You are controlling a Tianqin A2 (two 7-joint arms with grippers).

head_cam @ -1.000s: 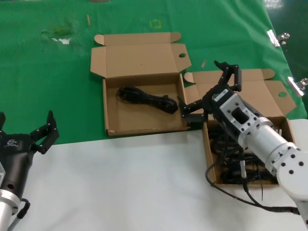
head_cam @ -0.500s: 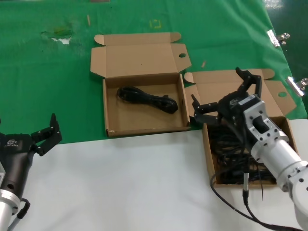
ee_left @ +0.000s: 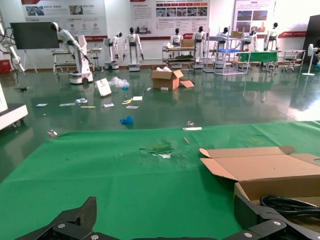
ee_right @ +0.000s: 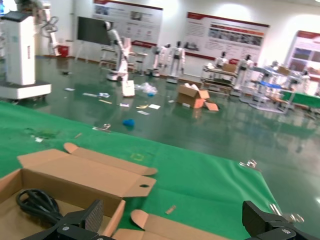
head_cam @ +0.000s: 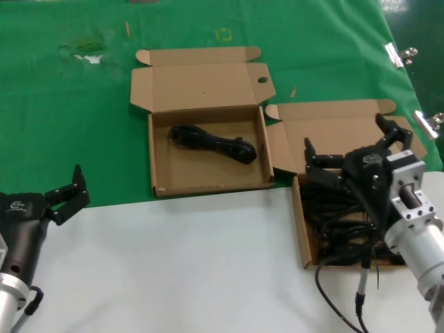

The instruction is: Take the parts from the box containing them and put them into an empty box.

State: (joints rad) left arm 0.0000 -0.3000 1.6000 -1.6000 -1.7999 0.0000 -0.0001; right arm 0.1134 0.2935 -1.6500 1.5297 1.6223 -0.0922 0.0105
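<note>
Left gripper [head_cam: 66, 191]: parked at the bench's near left corner over the white covering, fingers apart, holding nothing; it has barely stirred over the last second.

Receiving box [head_cam: 208, 163]: open on the green cloth at mid-bench, lid folded back toward the far edge. It is no longer quite the empty box of the task, since one coiled cable [head_cam: 214, 142] lies across its floor, far of the centre. That cable has not shifted in the last second.

Source box [head_cam: 302, 229]: open near the bench's right edge, its near end resting on the white covering, just beside the receiving box and slightly nearer the front. A tangle of black cables [head_cam: 340, 225] fills its tray.

Right gripper [head_cam: 357, 158]: a second ago it hung over the gap between the two boxes, by the receiving box's right wall; now it has swung right and sits above the far end of the source box, fingers [head_cam: 309, 154] spread wide and empty.

Meaning for the task: judging by the empty spread fingers and the move back over the pile, one transfer looks complete and the arm seems to be lining up for another cable. Many remain, so the job appears to be at an early stage.

Risk: the cables overlap, so a grasp may lift more than one.
</note>
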